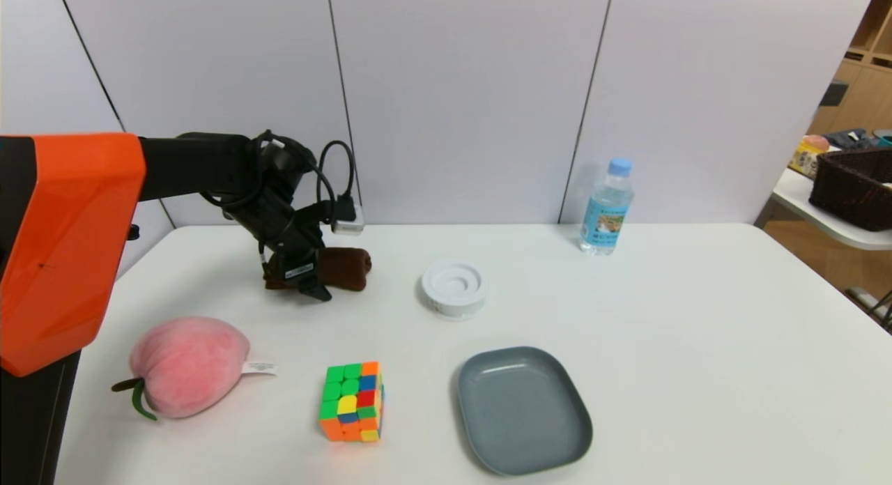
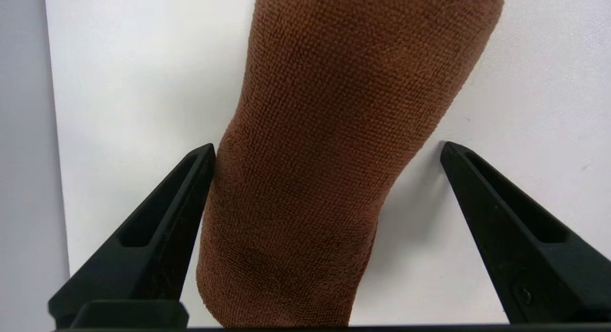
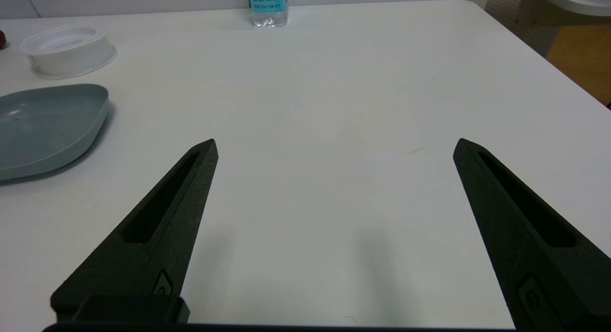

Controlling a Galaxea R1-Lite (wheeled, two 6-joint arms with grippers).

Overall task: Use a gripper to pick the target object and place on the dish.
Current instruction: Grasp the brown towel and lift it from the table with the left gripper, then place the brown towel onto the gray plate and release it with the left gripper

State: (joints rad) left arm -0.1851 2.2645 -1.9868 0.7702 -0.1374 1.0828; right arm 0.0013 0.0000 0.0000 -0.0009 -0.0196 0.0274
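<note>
The folded dark brown towel lies on the white table near its far left corner, between the wide-spread jaws of the left gripper, which straddles it low. Nearer the robot sit the pink plush peach, the Rubik's cube and the blue-grey dish; the right gripper, jaws wide, hangs over the table.
</note>
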